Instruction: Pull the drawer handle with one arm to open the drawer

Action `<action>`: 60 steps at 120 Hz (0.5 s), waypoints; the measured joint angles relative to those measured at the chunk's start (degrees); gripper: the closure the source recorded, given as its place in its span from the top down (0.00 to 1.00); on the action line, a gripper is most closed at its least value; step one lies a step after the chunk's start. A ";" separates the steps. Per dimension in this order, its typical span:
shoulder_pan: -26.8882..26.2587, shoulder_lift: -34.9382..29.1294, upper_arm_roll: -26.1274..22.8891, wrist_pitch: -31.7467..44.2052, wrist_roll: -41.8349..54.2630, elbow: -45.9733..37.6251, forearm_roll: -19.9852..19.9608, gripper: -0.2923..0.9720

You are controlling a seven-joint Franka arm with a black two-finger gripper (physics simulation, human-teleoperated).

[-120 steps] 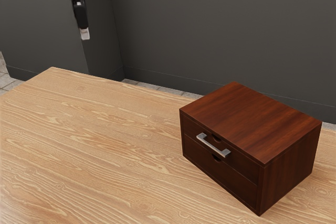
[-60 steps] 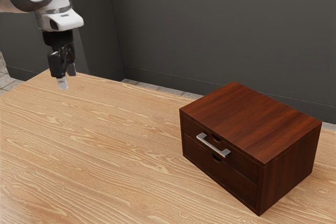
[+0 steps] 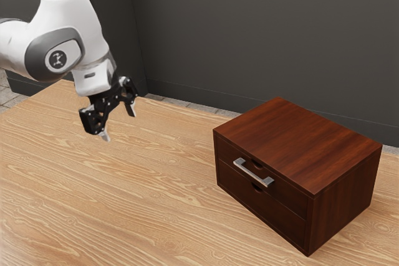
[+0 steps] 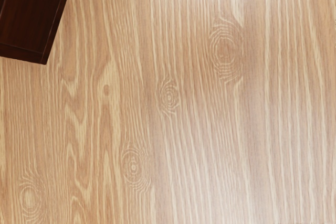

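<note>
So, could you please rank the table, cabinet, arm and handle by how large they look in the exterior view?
1. Table
2. Cabinet
3. Arm, though the view's edge cuts it off
4. Handle, clearly smallest

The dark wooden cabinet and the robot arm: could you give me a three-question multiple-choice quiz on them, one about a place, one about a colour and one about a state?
1. Where is the black two-finger tool?
A) gripping the handle
B) above the light wooden table, apart from the cabinet
C) on top of the cabinet

2. What colour is the slim bar handle on the dark reddish-brown wooden cabinet?
A) silver
B) red
C) black

3. The upper drawer is:
A) pulled out
B) shut
C) removed

Answers:
1 B, bare tabletop lies between the tool and the cabinet.
2 A, it gleams like metal.
3 B, its front sits flush with the lower one.
</note>
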 joint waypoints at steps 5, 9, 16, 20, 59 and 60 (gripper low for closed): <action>-0.06 -0.34 -0.65 2.02 1.43 -1.52 -0.01 0.77; -0.14 -0.71 -1.58 3.68 2.49 -2.74 -0.23 0.77; -0.58 -1.91 -2.76 6.26 4.18 -4.95 -1.54 0.77; -0.97 -2.43 -3.03 7.60 5.07 -6.03 -2.32 0.77; -3.88 0.59 -8.37 17.81 11.47 -8.05 -10.22 0.74; -3.89 0.76 -8.51 18.06 11.60 -8.04 -10.40 0.74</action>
